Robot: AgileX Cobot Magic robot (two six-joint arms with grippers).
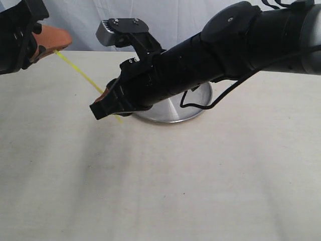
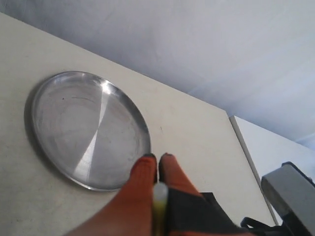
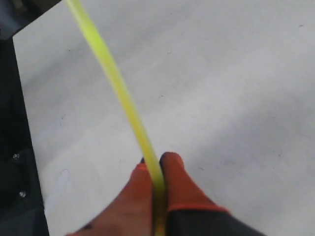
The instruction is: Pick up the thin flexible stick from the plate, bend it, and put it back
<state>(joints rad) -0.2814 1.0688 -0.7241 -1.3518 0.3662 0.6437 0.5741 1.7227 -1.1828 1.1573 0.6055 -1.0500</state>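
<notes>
The thin yellow-green stick (image 1: 83,75) hangs straight in the air, slanting between my two grippers to the left of the plate. My left gripper (image 1: 57,44) at the far left is shut on its upper end, which shows blurred between the orange fingers (image 2: 160,201). My right gripper (image 1: 100,106) reaches across the middle and is shut on the stick (image 3: 118,88) near its lower end; a short tip pokes out below. The round steel plate (image 1: 173,111) lies on the table, mostly hidden under the right arm. In the left wrist view the plate (image 2: 88,128) holds nothing.
The pale table (image 1: 160,181) spreads wide in front of the arms. The bulky black right arm (image 1: 225,45) crosses over the plate from the upper right, with a loose cable (image 1: 220,98) hanging beside it. A white backdrop stands behind the table.
</notes>
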